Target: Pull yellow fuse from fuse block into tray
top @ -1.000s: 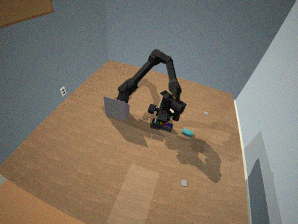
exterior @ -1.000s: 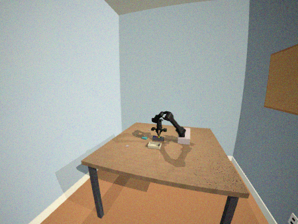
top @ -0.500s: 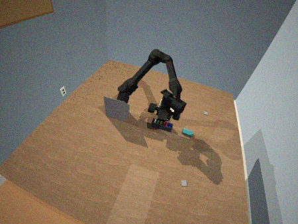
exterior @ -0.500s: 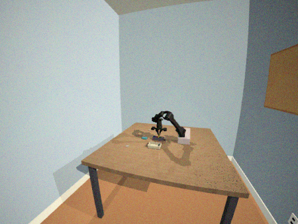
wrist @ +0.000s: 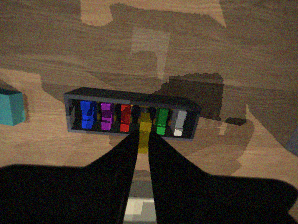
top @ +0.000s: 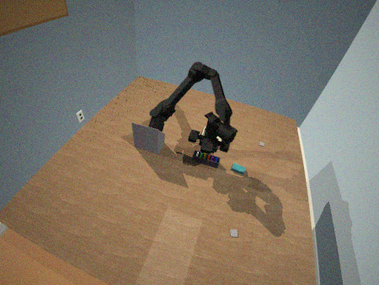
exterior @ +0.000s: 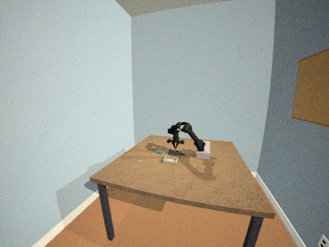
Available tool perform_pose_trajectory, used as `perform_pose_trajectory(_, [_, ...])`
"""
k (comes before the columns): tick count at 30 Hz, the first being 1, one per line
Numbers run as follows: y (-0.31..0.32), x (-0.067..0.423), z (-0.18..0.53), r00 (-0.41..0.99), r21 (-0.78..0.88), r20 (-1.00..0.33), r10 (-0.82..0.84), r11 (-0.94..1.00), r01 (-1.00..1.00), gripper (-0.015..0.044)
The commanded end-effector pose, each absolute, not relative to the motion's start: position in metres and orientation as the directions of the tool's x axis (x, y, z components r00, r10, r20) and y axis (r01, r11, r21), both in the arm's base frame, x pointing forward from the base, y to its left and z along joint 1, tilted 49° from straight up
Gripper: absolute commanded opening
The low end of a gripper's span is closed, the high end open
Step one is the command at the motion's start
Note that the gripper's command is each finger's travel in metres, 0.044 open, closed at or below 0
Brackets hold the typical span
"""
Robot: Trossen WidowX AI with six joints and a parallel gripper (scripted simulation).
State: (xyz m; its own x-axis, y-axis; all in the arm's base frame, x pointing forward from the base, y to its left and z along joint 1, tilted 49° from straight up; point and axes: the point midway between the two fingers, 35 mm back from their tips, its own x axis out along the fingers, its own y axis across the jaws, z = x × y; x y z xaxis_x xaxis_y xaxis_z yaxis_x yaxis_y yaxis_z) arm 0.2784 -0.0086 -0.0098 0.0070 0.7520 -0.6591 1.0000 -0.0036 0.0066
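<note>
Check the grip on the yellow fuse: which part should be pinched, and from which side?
The yellow fuse is best pinched on its exposed top, coming straight down from above. It stood upright in the fuse block between the red fuse and the green fuse, so only its top was free. The gripper holds it there.

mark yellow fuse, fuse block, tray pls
yellow fuse point(wrist: 144, 131), wrist view, its body between the claw's fingers
fuse block point(wrist: 131, 98), wrist view, far top wall
tray point(exterior: 170, 160), exterior view, its rim
</note>
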Motion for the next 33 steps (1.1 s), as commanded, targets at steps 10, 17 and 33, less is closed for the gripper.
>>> perform_pose_trajectory(10, [-0.017,0.278,-0.003,0.008,0.009,-0.662,0.75,-0.003,1.0,0.0])
perform_pose_trajectory(17, [-0.025,0.278,0.004,0.008,0.009,-0.662,0.749,-0.003,1.0,0.0])
perform_pose_trajectory(33, [0.003,0.294,0.048,0.01,0.007,-0.674,0.738,-0.007,1.0,0.0])
